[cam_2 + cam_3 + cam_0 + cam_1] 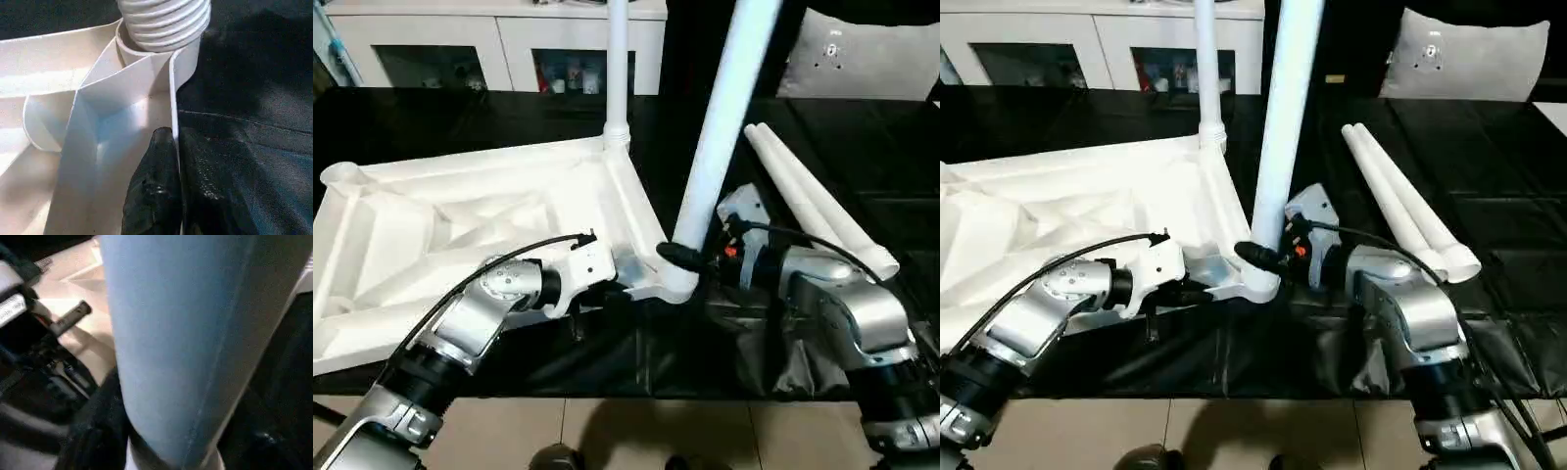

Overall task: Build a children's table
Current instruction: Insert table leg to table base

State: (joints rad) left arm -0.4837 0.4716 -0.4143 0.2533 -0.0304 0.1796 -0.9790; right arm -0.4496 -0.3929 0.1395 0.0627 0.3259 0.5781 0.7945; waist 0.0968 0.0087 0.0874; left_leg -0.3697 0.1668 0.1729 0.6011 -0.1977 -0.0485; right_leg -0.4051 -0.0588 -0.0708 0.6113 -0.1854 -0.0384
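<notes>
The white table top (460,230) lies upside down on black cloth, ribbed underside up. One leg (618,69) stands upright in its far right corner socket. A second leg (729,127) leans in the near right socket (677,284), its threaded end (164,19) resting in the socket's mouth. My right gripper (683,257) is shut on this leg near its base, one black finger (98,431) beside the shaft (186,333). My left gripper (175,134) is shut on the top's thin rim wall (172,88) just short of that socket. Two loose legs (822,211) lie side by side to the right.
A white cabinet with glass doors (460,49) stands behind the work surface. A light grey cushion leans at the back right. Black cloth (862,137) covers the surface and hangs wrinkled over the near edge above tiled floor (656,431).
</notes>
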